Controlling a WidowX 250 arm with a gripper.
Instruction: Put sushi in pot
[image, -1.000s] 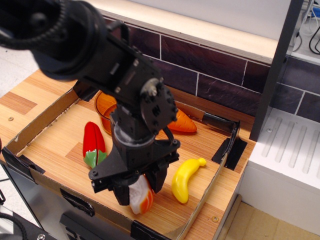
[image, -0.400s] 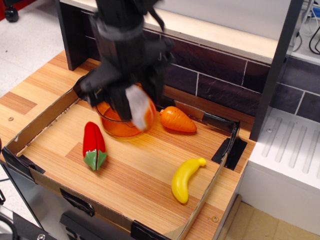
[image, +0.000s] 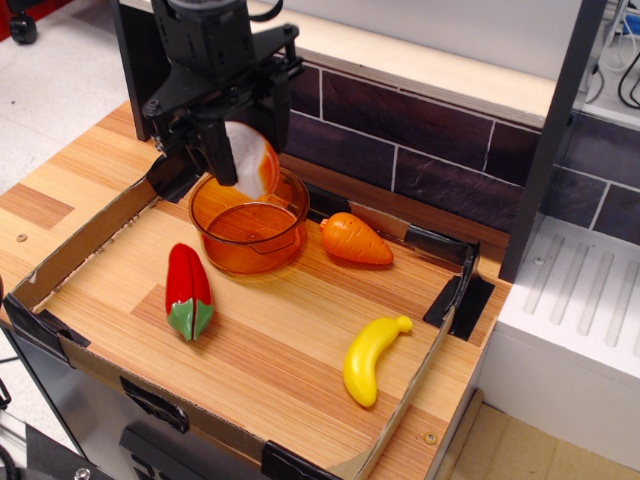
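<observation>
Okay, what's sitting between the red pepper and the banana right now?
Nothing: between the red pepper and the banana is bare wooden tray floor, in the single camera view.

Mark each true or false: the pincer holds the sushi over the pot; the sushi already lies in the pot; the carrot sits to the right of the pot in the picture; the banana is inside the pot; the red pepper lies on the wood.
1. The pincer holds the sushi over the pot: true.
2. The sushi already lies in the pot: false; it is held above the rim.
3. The carrot sits right of the pot: true.
4. The banana is inside the pot: false; it lies on the wood near the front.
5. The red pepper lies on the wood: true.
</observation>
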